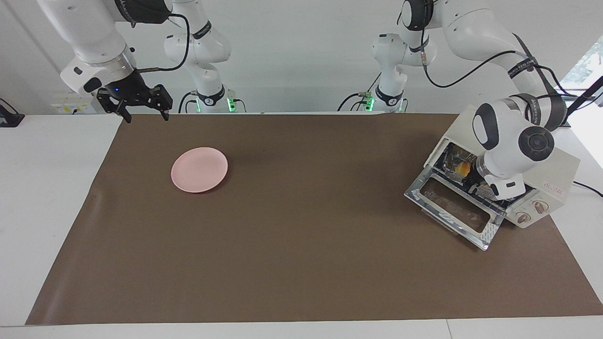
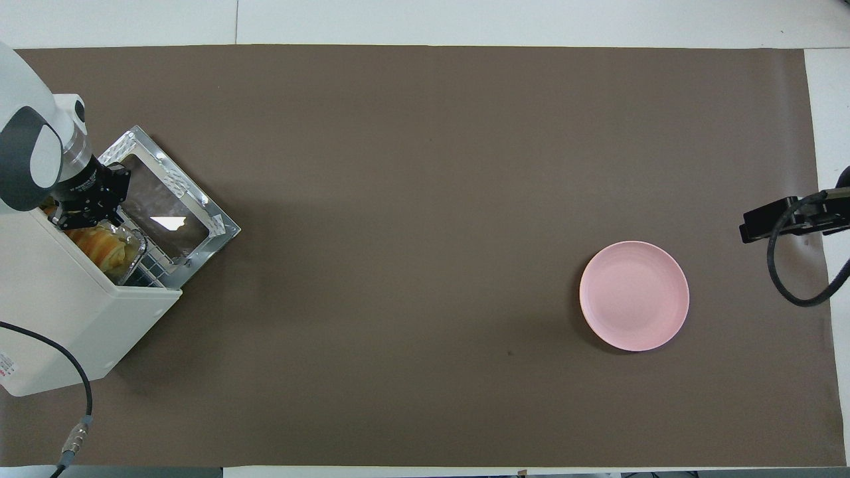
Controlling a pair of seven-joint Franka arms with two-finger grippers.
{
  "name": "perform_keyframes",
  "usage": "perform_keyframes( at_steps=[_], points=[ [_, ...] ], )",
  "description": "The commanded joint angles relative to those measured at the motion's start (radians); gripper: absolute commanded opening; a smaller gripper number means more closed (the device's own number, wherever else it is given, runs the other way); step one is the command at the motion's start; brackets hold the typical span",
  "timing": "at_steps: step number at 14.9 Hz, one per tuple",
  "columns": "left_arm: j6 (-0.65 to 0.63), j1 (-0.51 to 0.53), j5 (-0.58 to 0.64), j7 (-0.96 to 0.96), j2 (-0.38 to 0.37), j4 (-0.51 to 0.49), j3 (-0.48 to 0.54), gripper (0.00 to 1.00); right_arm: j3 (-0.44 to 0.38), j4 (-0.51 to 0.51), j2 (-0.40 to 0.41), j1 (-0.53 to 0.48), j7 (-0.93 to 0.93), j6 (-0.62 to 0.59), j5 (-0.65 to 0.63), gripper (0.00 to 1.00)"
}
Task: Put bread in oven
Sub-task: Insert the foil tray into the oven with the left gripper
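Observation:
The cream-white oven (image 1: 549, 176) (image 2: 66, 318) stands at the left arm's end of the table, its glass door (image 1: 454, 212) (image 2: 174, 199) dropped open onto the mat. The golden ridged bread (image 1: 459, 165) (image 2: 106, 244) lies inside the oven mouth on a silver foil tray (image 2: 135, 254). My left gripper (image 1: 478, 189) (image 2: 73, 220) reaches into the oven opening just over the bread, shut. Whether it grips anything is hidden by the hand. My right gripper (image 1: 146, 117) hangs open and empty above the mat's edge near its own base; in the overhead view only part of that hand (image 2: 780, 220) shows.
A round pink plate (image 1: 199, 169) (image 2: 634, 295) with nothing on it sits on the brown mat (image 1: 301, 245) toward the right arm's end. The left arm's cable (image 2: 80, 392) hangs by the near corner. The oven's two knobs (image 1: 531, 212) face away from the robots.

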Motion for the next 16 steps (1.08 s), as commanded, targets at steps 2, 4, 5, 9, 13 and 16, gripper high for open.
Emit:
perform_keyframes(
  at_steps=[2, 4, 5, 9, 13, 16],
  points=[
    [0.032, -0.02, 0.025, -0.009, -0.064, -0.099, 0.0, 0.0, 0.007, -0.026, -0.024, -0.009, -0.021, 0.0, -0.012, 1.0],
    [0.029, -0.025, 0.025, 0.0, -0.067, -0.104, 0.0, 0.0, 0.007, -0.026, -0.024, -0.009, -0.021, -0.001, -0.012, 1.0],
    [0.021, -0.032, 0.025, 0.008, -0.069, -0.104, 0.0, 0.0, 0.007, -0.026, -0.024, -0.009, -0.021, 0.0, -0.012, 1.0],
    [0.029, -0.037, 0.025, 0.014, -0.071, -0.104, -0.001, 0.0, 0.007, -0.026, -0.024, -0.009, -0.021, -0.001, -0.012, 1.0],
    [0.041, -0.032, 0.031, 0.053, -0.066, -0.095, 0.0, 1.0, 0.007, -0.025, -0.024, -0.009, -0.021, -0.001, -0.012, 1.0],
    [0.059, -0.035, 0.063, 0.114, -0.061, -0.082, 0.0, 1.0, 0.007, -0.025, -0.024, -0.009, -0.021, -0.001, -0.012, 1.0]
  ],
)
